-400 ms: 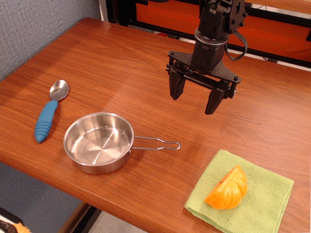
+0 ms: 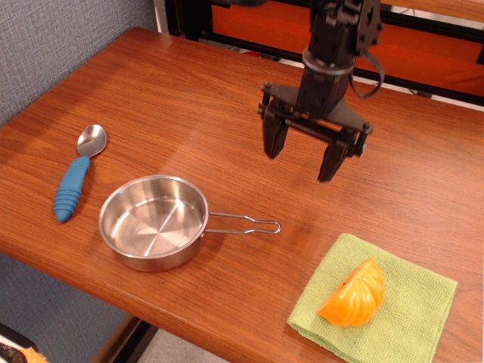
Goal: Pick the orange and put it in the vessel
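The orange (image 2: pixel 354 293), a glossy ribbed plastic wedge, lies on a green cloth (image 2: pixel 408 310) at the front right of the table. The vessel (image 2: pixel 153 221), a shallow round steel pan with a thin wire handle pointing right, sits at the front left and holds nothing. My black gripper (image 2: pixel 302 160) hangs above the table's middle, behind and left of the orange, to the right of and behind the pan. Its two fingers (image 2: pixel 273 141) are spread wide apart and hold nothing.
A metal spoon with a blue ribbed handle (image 2: pixel 76 181) lies left of the pan. The wooden table's front edge (image 2: pixel 212 321) runs close below the pan and cloth. A grey partition wall stands at the left; orange and black framing stands behind.
The gripper has shifted very slightly, its wrist tilting a little. The orange, pan and spoon have not moved.
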{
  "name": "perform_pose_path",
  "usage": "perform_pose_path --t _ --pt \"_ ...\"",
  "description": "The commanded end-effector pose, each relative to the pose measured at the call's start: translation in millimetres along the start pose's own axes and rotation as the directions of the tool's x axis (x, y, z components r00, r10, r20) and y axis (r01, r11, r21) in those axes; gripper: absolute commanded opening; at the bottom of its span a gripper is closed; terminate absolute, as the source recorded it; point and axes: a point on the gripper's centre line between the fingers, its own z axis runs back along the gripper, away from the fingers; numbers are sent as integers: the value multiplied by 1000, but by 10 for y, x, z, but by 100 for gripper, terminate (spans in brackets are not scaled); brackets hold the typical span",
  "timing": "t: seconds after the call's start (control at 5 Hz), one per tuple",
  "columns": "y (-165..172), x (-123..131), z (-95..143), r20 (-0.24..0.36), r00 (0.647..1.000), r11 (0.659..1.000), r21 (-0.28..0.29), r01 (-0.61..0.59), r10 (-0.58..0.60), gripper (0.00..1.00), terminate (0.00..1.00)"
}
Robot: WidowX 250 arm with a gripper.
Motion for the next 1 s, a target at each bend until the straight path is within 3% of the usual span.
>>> perform_pose_path --t 0.0,0.2,0.4,0.8 --pt "-292 -315 396 118 992 998 -36 56 -52 100 0" --pt "-478 -505 541 167 983 995 -47 90 -81 100 0" --pt "-733 -683 502 173 975 986 -75 152 -137 100 0" --pt "-1076 -857 468 179 957 969 -56 242 -228 100 0"
